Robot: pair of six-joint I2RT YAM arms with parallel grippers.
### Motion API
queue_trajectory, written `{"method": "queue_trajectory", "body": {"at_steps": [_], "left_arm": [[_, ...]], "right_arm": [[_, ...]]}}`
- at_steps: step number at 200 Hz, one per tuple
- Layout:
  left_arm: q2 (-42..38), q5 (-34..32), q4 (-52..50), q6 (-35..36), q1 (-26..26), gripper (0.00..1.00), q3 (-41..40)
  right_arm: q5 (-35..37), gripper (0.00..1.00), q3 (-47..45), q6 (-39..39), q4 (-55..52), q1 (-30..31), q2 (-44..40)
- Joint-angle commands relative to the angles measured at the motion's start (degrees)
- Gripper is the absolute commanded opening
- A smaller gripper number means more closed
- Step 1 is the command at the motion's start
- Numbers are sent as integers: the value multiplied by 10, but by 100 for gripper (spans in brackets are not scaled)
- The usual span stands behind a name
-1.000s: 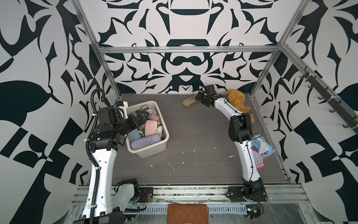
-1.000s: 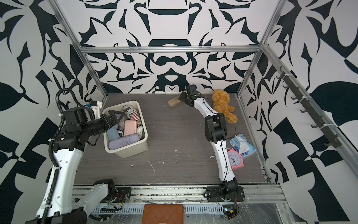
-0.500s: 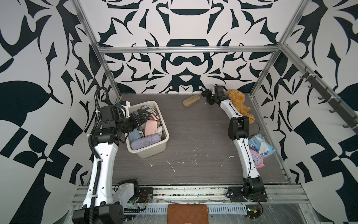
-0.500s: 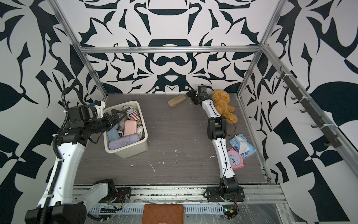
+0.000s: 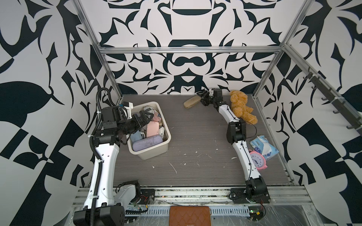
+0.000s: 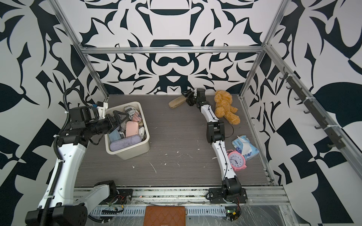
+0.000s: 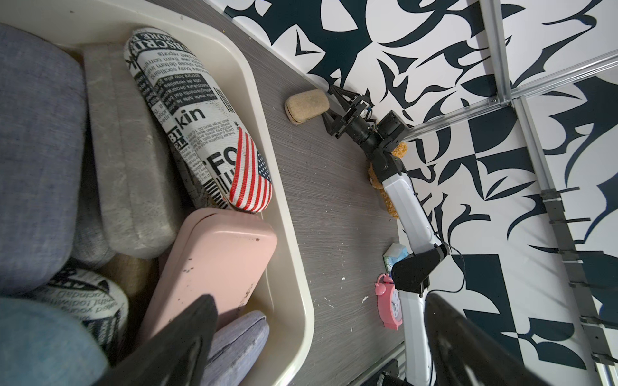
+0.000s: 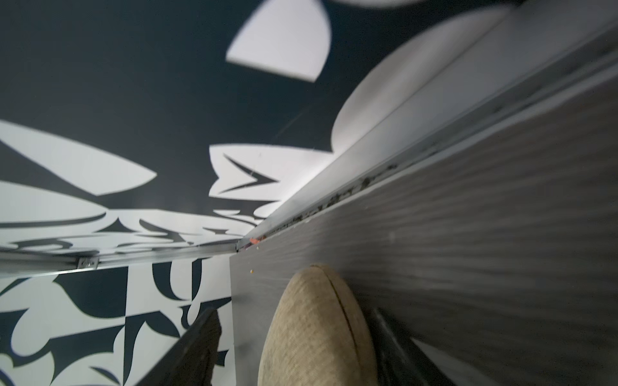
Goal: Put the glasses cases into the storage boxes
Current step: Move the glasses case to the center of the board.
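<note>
The storage box (image 5: 154,151), a cream-white tub, stands on the tabletop near its left edge, closer to the far left corner. It is already well filled with glasses cases: a pink case (image 5: 152,128), a lilac case (image 5: 147,142) along the near wall, a blue case (image 5: 136,137), a grey case (image 7: 130,167), and a newspaper-print case (image 7: 197,110) with a flag on one end. The left gripper (image 5: 146,117) hangs over the left side of the box. Its jaws are spread wide and nothing is between them. One tan case (image 5: 192,102) lies alone on the tabletop close to the far edge, near the middle of it, well apart from the box. The right gripper (image 5: 201,98) is at the right end of this case, low to the tabletop. In the right wrist view the case (image 8: 317,334) sits between the two fingers (image 8: 197,347). This finger is apart from it with a clear gap, while the opposite one is just beside it, so the jaws are parted and not clamped. A teddy bear (image 5: 241,109) lies in the far right corner. A pink alarm clock (image 5: 256,160) and a blue-white packet (image 5: 263,146) are by the right edge.
</note>
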Motion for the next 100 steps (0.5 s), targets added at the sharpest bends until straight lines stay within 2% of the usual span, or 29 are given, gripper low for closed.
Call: {"method": "queue_trajectory", "body": {"at_steps": [1, 26, 56, 67, 85, 100], "left_arm": [[-11, 14, -13, 0, 1, 99, -2], [-18, 18, -17, 0, 1, 99, -3], [-36, 20, -31, 5, 1, 99, -2], [-43, 11, -38, 9, 1, 99, -4], [-49, -7, -47, 13, 1, 99, -4], [-52, -26, -52, 10, 2, 99, -4]], "right_arm": [[-66, 73, -23, -30, -49, 42, -7], [-117, 69, -64, -61, -58, 65, -15], [-130, 64, -143, -194, -156, 99, -71], [-116, 63, -224, -233, -152, 113, -125], [-95, 63, -387, -251, -79, 129, -229], [-74, 62, -479, -270, -69, 134, -303]]}}
